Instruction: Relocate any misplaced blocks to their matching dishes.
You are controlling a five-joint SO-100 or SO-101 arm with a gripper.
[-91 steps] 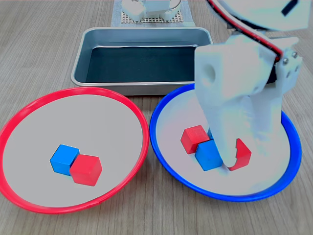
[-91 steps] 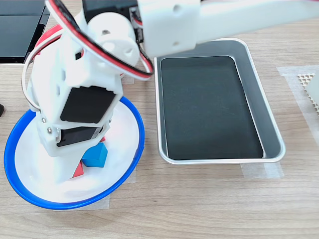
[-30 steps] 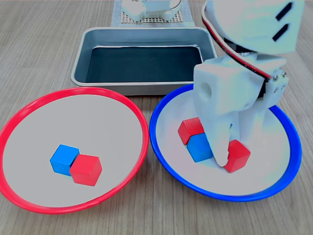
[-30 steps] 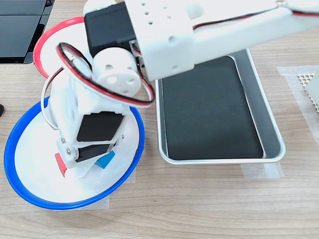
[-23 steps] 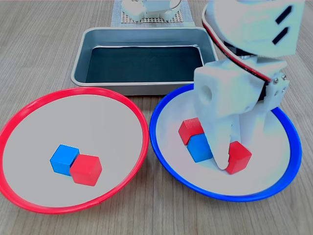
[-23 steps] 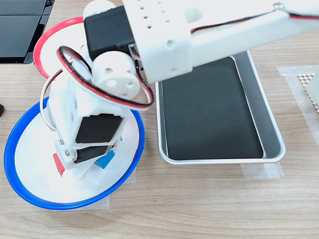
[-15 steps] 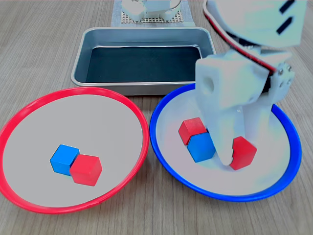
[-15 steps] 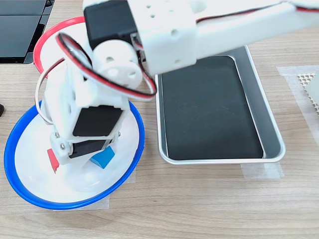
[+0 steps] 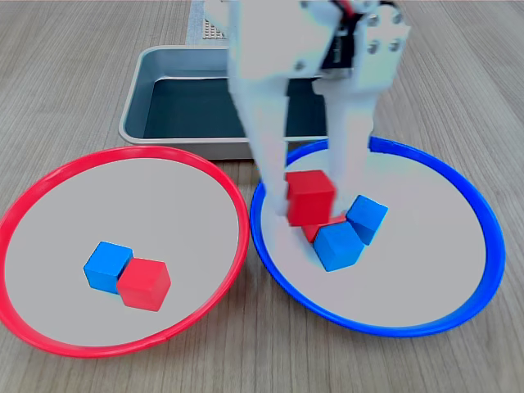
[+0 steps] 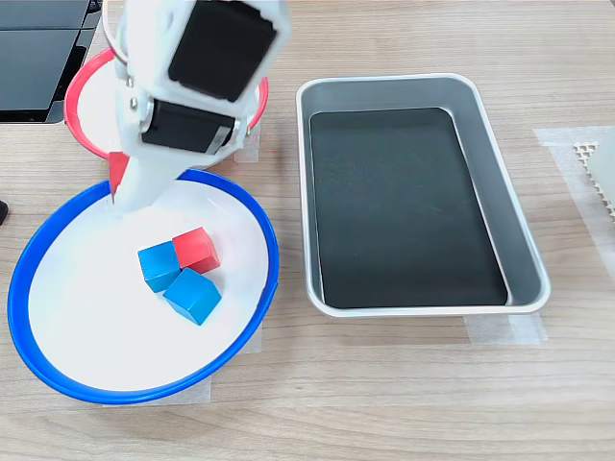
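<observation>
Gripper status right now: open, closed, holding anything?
Gripper: closed on a red block, lifted clear above the blue-rimmed dish.

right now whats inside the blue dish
Two blue blocks and one red block lie in the blue dish. The jaws hold another red block above it, nothing hidden beneath.
</observation>
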